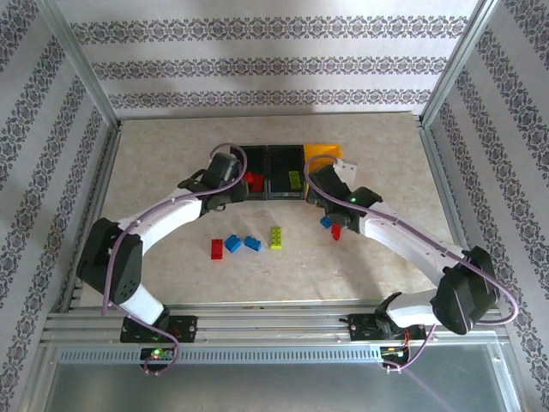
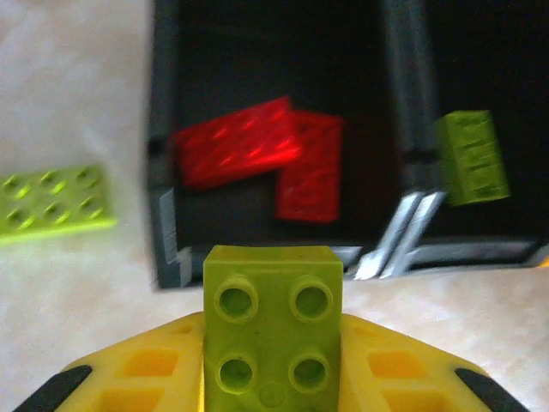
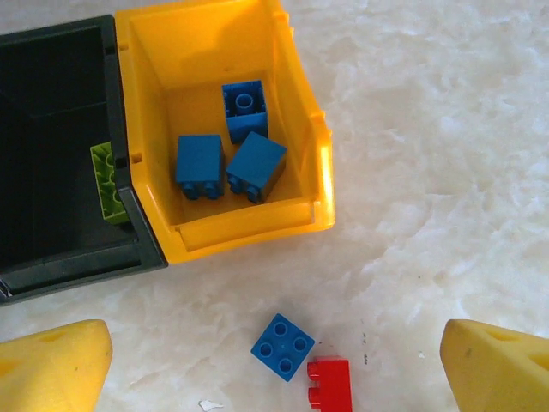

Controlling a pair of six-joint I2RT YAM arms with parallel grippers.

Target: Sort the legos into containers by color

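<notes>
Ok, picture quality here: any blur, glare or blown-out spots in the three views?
Left wrist: soft and smeared, the red bricks streaked with glare, the black bin almost lost in dark inside; the near lime brick reads clearest. Right wrist: sharp, though the table is washed out. Top: even light, no glare, detail small.

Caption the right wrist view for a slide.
Open right end effector above a blue lego and red lego, beside the yellow bin.
</notes>
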